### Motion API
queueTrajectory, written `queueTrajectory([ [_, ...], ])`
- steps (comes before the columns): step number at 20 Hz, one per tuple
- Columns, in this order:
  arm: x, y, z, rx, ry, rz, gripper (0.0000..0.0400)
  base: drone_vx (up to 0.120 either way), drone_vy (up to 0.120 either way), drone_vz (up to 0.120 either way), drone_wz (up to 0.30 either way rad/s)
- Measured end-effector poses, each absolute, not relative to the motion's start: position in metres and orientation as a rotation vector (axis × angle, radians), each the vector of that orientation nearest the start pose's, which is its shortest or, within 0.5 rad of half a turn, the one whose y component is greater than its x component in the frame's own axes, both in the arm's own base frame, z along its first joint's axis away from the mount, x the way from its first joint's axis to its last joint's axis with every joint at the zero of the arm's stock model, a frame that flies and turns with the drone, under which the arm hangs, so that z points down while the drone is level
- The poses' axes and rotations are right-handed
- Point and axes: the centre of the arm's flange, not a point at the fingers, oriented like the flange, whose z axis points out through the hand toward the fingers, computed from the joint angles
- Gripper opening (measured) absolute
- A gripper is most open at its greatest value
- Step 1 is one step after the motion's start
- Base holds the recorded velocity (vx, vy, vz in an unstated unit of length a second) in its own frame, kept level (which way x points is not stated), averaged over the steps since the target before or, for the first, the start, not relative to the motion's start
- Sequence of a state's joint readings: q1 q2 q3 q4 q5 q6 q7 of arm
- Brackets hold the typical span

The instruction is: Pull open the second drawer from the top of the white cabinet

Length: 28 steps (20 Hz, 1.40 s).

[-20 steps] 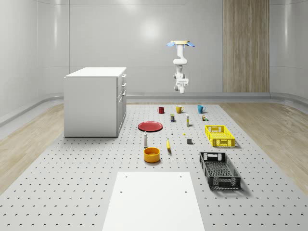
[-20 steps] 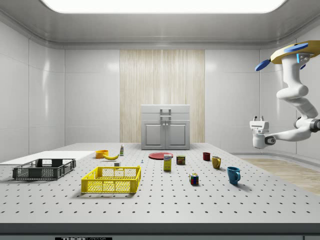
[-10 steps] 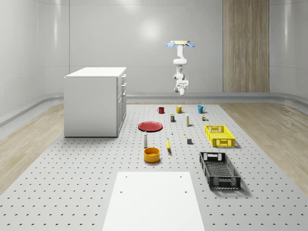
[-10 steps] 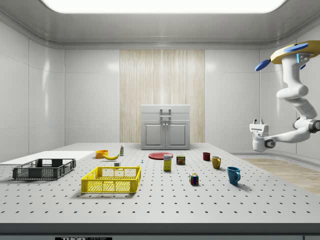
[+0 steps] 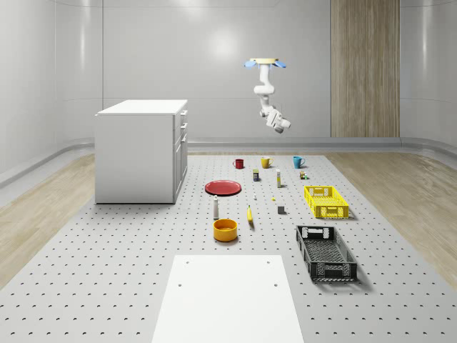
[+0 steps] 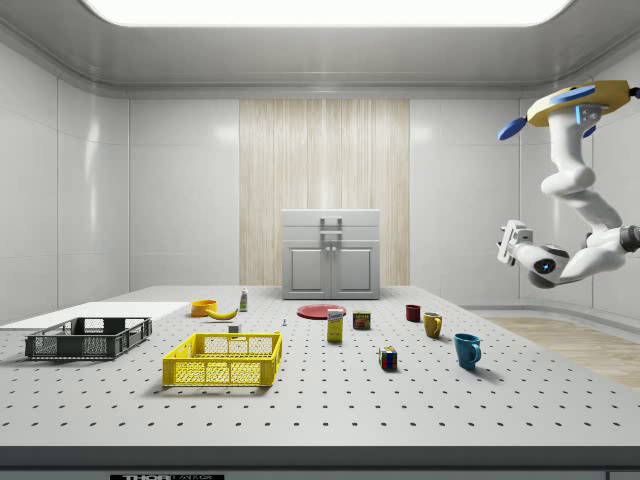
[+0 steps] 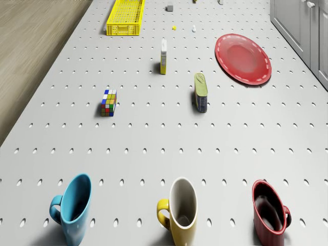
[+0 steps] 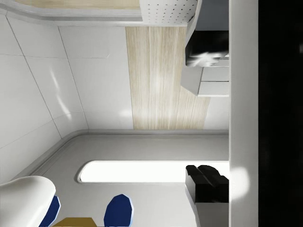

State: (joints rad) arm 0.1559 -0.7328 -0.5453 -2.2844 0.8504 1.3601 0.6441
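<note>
Approach is the step in hand: the drone [image 6: 580,100] hovers high at the side view's upper right, above the table's far edge by the mugs, well apart from the white cabinet [image 5: 143,150] at the whole-scene view's centre left. The gripper [image 6: 514,243] hangs in mid-air, tilted upward; whether its fingers are apart or together cannot be told. The second drawer [image 6: 331,233], seemingly closed, sits under the top one. Next, the robot must cross the table and line up on that handle.

white cabinet [image 5: 136,153], red plate [image 5: 223,187], yellow crate [image 5: 325,201], blue mug [image 7: 73,207]
</note>
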Motion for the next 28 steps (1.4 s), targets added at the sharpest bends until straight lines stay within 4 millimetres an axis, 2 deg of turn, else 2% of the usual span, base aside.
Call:
queueTrajectory([
  [4,0.306,-0.098,0.608,-1.64,0.676,0.569,0.0302,0.12,-0.12,0.07,0.0],
  [9,0.306,-0.099,0.598,-1.548,0.637,0.595,0.0301,0.12,-0.12,0.0,0.0],
  [28,0.307,-0.1,0.592,-1.486,0.612,0.612,0.03,0.12,-0.12,0.0,0.0],
])
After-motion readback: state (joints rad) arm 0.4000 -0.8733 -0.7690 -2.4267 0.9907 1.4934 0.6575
